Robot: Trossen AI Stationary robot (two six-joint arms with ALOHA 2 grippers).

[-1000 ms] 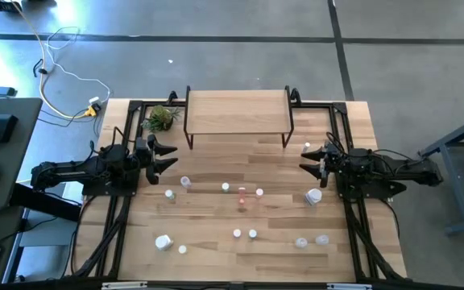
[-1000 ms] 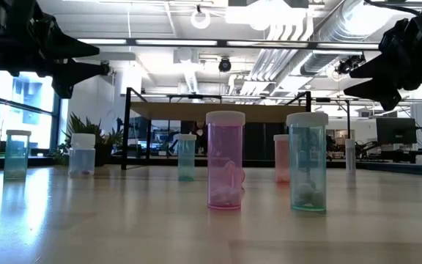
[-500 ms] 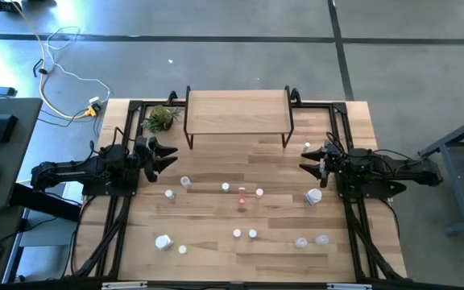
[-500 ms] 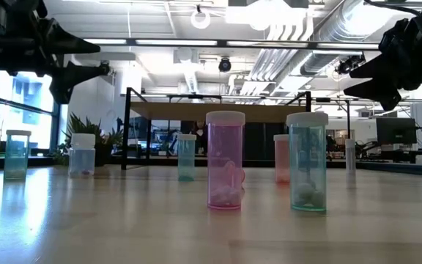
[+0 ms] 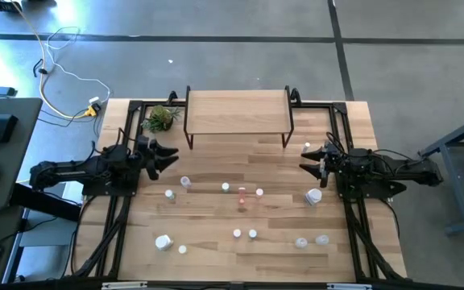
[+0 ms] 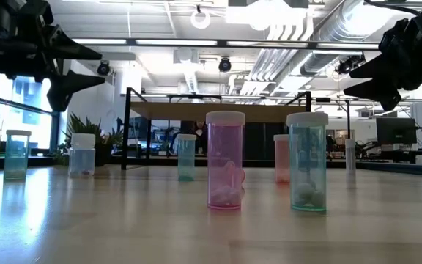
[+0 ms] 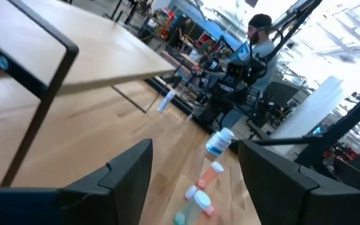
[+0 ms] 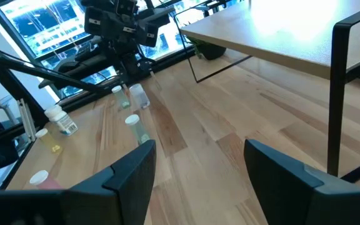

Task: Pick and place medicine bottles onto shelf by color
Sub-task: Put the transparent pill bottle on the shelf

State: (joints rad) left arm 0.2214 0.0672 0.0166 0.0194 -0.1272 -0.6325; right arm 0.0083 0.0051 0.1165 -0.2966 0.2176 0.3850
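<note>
Medicine bottles are seen scattered across the table, all but a pink one upright, none on the shelf, which stands at the far edge. Compared with the earlier frames, the left gripper has been rotated; bottles are unchanged. It is held above the table, fingers about half open, empty. The right gripper is held opposite, likewise about half open and empty.

Two dark, jointed arms, each ending in a black two-fingered tool.
</note>
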